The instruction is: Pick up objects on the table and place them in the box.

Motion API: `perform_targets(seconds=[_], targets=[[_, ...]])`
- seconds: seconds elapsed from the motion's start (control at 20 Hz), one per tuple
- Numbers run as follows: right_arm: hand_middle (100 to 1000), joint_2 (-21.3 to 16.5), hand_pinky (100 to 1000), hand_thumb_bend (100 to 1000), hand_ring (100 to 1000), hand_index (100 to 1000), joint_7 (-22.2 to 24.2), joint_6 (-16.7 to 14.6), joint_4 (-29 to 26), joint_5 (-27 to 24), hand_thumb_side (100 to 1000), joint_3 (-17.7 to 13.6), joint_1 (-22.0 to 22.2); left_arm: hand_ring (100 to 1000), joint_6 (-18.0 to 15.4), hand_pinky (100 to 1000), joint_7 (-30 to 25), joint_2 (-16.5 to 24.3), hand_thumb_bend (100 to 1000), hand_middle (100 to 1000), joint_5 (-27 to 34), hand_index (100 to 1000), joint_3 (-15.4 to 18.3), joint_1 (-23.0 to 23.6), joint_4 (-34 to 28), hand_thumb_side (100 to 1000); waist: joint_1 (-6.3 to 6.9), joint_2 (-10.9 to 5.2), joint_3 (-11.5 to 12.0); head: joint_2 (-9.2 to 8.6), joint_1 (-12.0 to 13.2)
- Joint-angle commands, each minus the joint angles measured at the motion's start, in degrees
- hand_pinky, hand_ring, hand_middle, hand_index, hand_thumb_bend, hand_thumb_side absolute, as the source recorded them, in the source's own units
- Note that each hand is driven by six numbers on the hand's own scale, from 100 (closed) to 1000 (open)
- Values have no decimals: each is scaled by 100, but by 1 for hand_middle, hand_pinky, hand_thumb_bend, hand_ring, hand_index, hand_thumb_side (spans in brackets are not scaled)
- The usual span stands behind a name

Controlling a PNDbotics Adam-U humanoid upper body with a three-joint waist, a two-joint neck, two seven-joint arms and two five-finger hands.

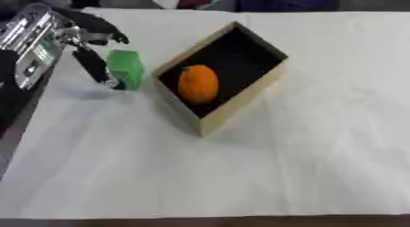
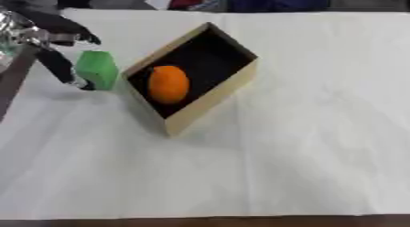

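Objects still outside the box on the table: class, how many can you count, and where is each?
1. A green block stands on the white table left of the box, at the left hand. An orange fruit already lies inside the box. Nothing else shows.

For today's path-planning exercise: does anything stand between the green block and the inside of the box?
Only the box's own near wall separates the green block, at the left robot hand, from the interior, where an orange lies.

Soft even overhead light, whole scene blurred, faint shadow beside box [image 1: 232,109], dark box interior
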Motion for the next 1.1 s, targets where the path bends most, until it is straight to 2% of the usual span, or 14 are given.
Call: perform_targets(seconds=[0.05,0.7,0.8,0.85,0.9,0.95,1.05,1.1], targets=[[686,-92,899,100,927,915,30,-14,-66,53,636,-58,-83,942,-13,928,0,98,557,927,-60,1000,100,-151,30,556,-6,-95,-7,-75,29],[684,-76,899,100,927,905,132,-25,-31,134,671,-57,-74,918,-18,900,0,-4,508,868,-59,1000,123,-258,194,545,-27,30,-63,-167,80],[683,-74,899,100,927,903,134,-21,-29,135,674,-61,-70,906,-30,881,0,-6,447,851,-67,1000,110,-263,201,516,-30,38,-64,-168,80],[682,-73,899,100,927,902,135,-20,-28,135,678,-60,-68,901,-34,870,0,-8,378,846,-69,1000,106,-266,208,483,-31,40,-64,-168,82],[682,-71,899,100,928,902,138,-18,-26,133,680,-59,-65,898,-34,867,0,-10,357,843,-72,1000,104,-269,218,475,-31,41,-64,-168,84],[682,-68,900,100,928,901,140,-16,-25,129,682,-59,-63,892,-29,857,0,-12,283,836,-72,1000,106,-273,225,447,-32,42,-64,-172,84],[683,-62,901,100,929,901,147,-14,-22,127,691,-62,-59,881,-7,846,0,-21,204,823,-53,999,118,-280,230,428,-33,41,-65,-179,83],[683,-59,901,100,929,901,154,-17,-19,126,692,-65,-56,877,6,843,0,-24,193,817,-35,993,123,-282,218,431,-33,40,-65,-183,82]])
